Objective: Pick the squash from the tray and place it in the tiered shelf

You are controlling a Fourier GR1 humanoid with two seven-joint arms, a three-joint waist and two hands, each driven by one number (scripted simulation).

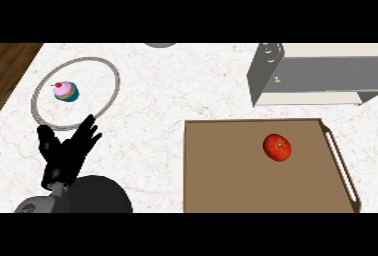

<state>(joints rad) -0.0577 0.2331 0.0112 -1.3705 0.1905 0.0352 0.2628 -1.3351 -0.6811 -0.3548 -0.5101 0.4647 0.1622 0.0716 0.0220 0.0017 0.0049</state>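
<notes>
Resting at about three o'clock on the flat brown rectangular tray (221, 170), the small red-orange rounded squash (277, 147) lies free, touched by nothing. The tray's near edge is cut off at the bottom, and its pale side handle (341, 162) runs along the right rim. At two o'clock stands the grey and cream tiered shelf (310, 75), its right end cut off by the frame edge; what its levels hold cannot be made out. At twelve o'clock a grey rounded object (159, 44) is mostly cropped away, perhaps a bowl's rim. At ten o'clock a round plate with a grey rim (111, 75) carries a pink-frosted cupcake in a teal cup (66, 91). The black left hand (66, 150) shows at eight o'clock, fingers spread straight upward, grasping nothing. The right hand is out of sight. No writing is legible anywhere.
</notes>
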